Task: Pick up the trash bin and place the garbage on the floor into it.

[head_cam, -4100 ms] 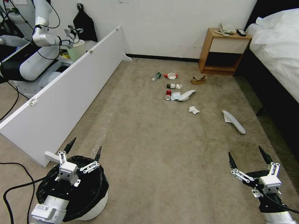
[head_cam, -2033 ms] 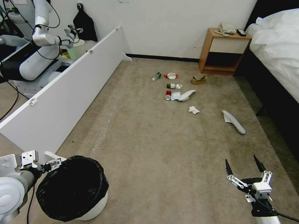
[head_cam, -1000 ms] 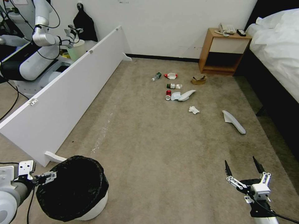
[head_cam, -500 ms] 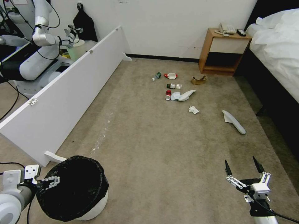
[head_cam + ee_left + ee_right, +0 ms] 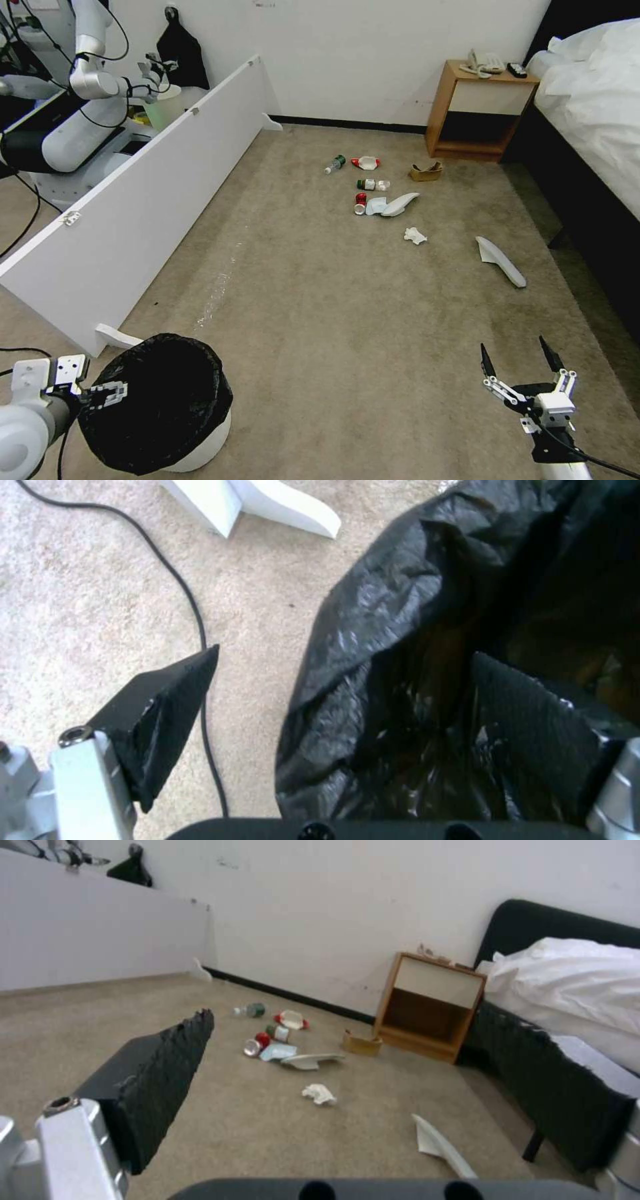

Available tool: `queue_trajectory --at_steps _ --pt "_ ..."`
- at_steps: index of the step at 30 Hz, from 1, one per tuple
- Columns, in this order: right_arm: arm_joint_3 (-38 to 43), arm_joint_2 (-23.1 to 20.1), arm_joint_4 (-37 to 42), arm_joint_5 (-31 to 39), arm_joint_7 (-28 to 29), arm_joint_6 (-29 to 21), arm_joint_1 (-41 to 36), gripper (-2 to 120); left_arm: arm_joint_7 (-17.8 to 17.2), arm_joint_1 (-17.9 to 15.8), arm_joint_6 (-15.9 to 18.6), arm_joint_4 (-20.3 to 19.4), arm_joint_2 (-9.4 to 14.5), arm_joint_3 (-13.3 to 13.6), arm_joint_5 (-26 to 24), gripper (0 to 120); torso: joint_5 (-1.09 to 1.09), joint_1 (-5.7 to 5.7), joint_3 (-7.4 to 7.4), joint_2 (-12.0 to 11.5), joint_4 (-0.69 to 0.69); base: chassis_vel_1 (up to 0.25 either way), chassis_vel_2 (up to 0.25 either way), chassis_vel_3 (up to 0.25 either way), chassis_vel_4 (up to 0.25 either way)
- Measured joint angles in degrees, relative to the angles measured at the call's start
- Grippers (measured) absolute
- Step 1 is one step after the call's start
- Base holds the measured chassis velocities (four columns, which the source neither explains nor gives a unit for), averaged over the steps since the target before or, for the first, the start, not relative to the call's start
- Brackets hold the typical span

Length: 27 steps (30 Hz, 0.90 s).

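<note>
Since four seconds ago the left gripper [image 5: 107,395] has been swung from above the trash bin [image 5: 160,403] to its outer side and brought in at the rim, where its spread jaws now straddle the bag-lined edge: one finger [image 5: 160,715] is seen outside over the carpet [image 5: 333,320], the other inside against the black liner [image 5: 373,645]. Nothing is clamped yet. The right gripper [image 5: 520,363] is held low and well apart, jaws open and empty. For a sound grasp, rim and liner should be pinched together (plastic alone would likely slip), and the bin lifted level. The garbage is left lying far ahead: bottles [image 5: 335,163], a crushed can [image 5: 361,199], tissue [image 5: 415,235], two slippers [image 5: 501,261] and a brown paper bag [image 5: 425,172].
</note>
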Motion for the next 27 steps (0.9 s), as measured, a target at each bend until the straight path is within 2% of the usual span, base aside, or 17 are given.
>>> queue_trajectory --at_steps 3,10,12,13,15,16,18,19,21,22,24,25,27 --pt "-0.1 0.0 -0.2 -0.1 0.0 0.0 0.0 100 0.0 -0.8 0.0 1.3 1.2 0.9 -0.5 100 -0.01 0.00 0.00 0.0 0.00 0.000 0.000 0.000 0.000" --pt "0.1 0.0 -0.4 0.0 0.1 0.0 0.0 100 1.6 -1.5 0.0 3.1 2.0 1.9 -0.5 100 0.00 0.00 0.00 0.0 0.01 0.000 0.000 0.000 0.000" --pt "0.1 0.0 -0.4 0.0 0.2 0.0 0.0 100 3.2 -2.0 0.0 4.0 2.1 2.5 0.2 90 0.00 0.00 0.00 0.0 0.01 0.000 0.000 0.000 0.000" --pt "0.1 0.0 -0.4 0.0 0.2 0.0 0.0 100 3.2 -2.0 0.0 4.0 2.1 2.5 0.2 90 0.00 0.00 0.00 0.0 0.01 0.000 0.000 0.000 0.000" --pt "0.1 0.0 -0.4 0.0 0.2 0.0 0.0 100 4.9 -2.2 0.0 4.6 2.1 2.9 1.2 79 0.00 0.00 0.00 0.0 0.00 0.000 0.000 0.000 0.000" --pt "0.1 0.0 -0.4 0.0 0.2 0.0 0.0 100 4.9 -2.2 0.0 4.6 2.1 2.9 1.2 79 0.00 0.00 0.00 0.0 0.00 0.000 0.000 0.000 0.000" --pt "0.0 0.0 -0.5 -0.3 0.2 -0.1 0.0 100 6.9 -2.6 0.0 5.4 2.1 3.6 2.7 68 -0.01 0.00 0.00 0.0 0.01 0.000 0.000 0.000 0.000" --pt "0.0 0.0 -0.5 -0.3 0.2 -0.1 0.0 100 6.9 -2.6 0.0 5.4 2.1 3.6 2.7 68 -0.01 0.00 0.00 0.0 0.01 0.000 0.000 0.000 0.000" --pt "-0.1 0.0 -0.5 -0.5 0.2 -0.1 0.0 100 7.9 -3.4 0.0 6.0 2.0 4.6 3.6 57 0.00 0.00 0.00 0.0 0.01 0.000 0.000 0.000 0.000" --pt "-0.1 0.0 -0.5 -0.5 0.2 -0.1 0.0 100 7.9 -3.4 0.0 6.0 2.0 4.6 3.6 57 0.00 0.00 0.00 0.0 0.01 0.000 0.000 0.000 0.000" --pt "-0.2 0.0 -0.5 -0.7 0.2 -0.1 0.0 100 8.9 -4.8 0.0 6.6 1.9 6.1 4.6 46 0.00 0.00 0.00 0.0 0.01 0.000 0.000 0.000 0.000" --pt "-0.2 0.0 -0.5 -0.7 0.2 -0.1 0.0 100 8.9 -4.8 0.0 6.6 1.9 6.1 4.6 46 0.00 0.00 0.00 0.0 0.01 0.000 0.000 0.000 0.000" --pt "-0.1 0.0 -0.3 -0.8 0.2 -0.1 -0.2 100 9.0 -6.1 0.0 6.8 1.8 7.3 4.8 37 0.00 0.00 0.00 0.0 0.01 0.000 0.000 0.000 0.000"
